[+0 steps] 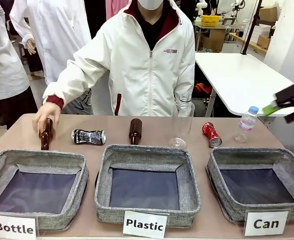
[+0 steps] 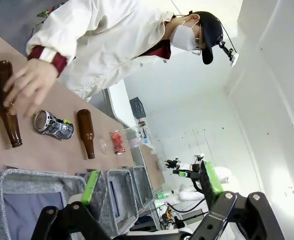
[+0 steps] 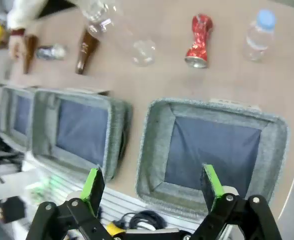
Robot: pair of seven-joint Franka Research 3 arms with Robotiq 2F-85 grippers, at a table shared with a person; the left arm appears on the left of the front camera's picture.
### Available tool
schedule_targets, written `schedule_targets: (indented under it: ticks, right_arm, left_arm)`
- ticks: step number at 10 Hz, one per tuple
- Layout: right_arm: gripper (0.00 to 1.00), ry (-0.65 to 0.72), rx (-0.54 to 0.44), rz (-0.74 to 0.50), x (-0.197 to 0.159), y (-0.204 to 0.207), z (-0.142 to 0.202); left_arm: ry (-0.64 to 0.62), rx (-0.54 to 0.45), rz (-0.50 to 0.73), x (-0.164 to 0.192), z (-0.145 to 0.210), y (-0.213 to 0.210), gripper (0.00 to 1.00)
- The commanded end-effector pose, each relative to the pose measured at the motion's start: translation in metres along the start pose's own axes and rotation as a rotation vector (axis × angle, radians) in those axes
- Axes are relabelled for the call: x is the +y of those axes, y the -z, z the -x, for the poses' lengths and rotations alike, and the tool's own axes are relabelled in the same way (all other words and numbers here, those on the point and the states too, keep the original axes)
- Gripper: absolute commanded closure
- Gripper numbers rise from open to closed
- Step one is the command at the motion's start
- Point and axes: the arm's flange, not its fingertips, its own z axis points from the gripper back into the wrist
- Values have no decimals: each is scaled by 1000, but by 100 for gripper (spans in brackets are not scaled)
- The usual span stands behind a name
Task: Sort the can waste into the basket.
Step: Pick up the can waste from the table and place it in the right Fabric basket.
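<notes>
A crushed red can [image 1: 211, 134] lies on the table behind the grey basket [image 1: 247, 155] signed "Can" at the right. A crushed black can [image 1: 88, 136] lies far to the left, behind the "Bottle" bin. My right gripper [image 1: 283, 104] hovers open and empty at the right edge, above the table. Its wrist view looks down on the basket [image 3: 154, 145], the red can [image 3: 197, 40] and the black can [image 3: 52, 51] past the open right gripper [image 3: 152, 185]. My left gripper [image 2: 151, 185] is open and empty, well short of the black can [image 2: 53, 125] and red can [image 2: 118, 142].
A person's hand [image 1: 47, 114] rests on a brown bottle [image 1: 46, 136] at the left. Another brown bottle [image 1: 135, 131], a clear plastic bottle [image 1: 182, 122] and a small blue-capped bottle [image 1: 247, 122] are along the far side. The "Plastic" bin [image 1: 147, 152] and "Bottle" bin [image 1: 34, 157] stand in front.
</notes>
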Motion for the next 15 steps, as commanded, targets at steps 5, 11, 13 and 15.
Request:
schedule_targets:
  ticks: [5, 11, 13, 15]
  right_arm:
    - [0, -55, 65, 207, 34, 32, -9]
    - [0, 201, 104, 320, 51, 102, -95]
    - [0, 246, 172, 346, 36, 135, -127]
    - [0, 292, 189, 406, 17, 175, -157]
  left_arm:
    - [20, 8, 7, -1, 1, -2, 1]
    - [113, -133, 84, -60, -28, -75, 1]
    - [217, -254, 73, -82, -22, -134, 1]
    - [270, -304, 70, -88, -20, -167, 1]
